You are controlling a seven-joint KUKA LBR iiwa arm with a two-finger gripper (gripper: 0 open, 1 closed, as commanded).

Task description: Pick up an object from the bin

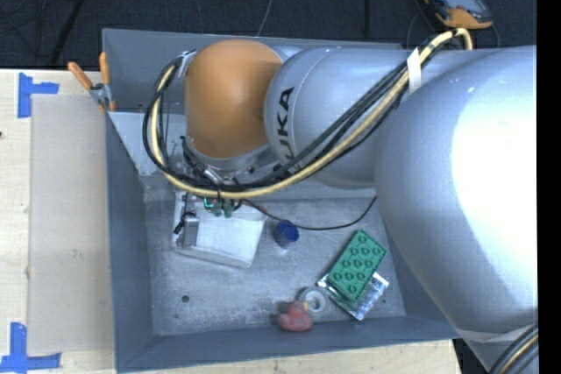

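White flat block (230,243) lying mid-bin, just view-right of gripper (187,228). Gripper hanging low at block's left edge; how far open, cannot tell. Small blue cap (285,233) sitting just view-right of block. Green studded plate (355,264), white ring (313,300) and pink lump (295,318) lying well apart from gripper.

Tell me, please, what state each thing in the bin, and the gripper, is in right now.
gripper: low in the bin, at the white block's left end.
white block: lying flat, left of the middle.
blue cap: resting loose just right of the block.
green studded plate: studs up, lying over a clear piece.
white ring: flat, touching the pink lump.
pink lump: resting by the near wall.
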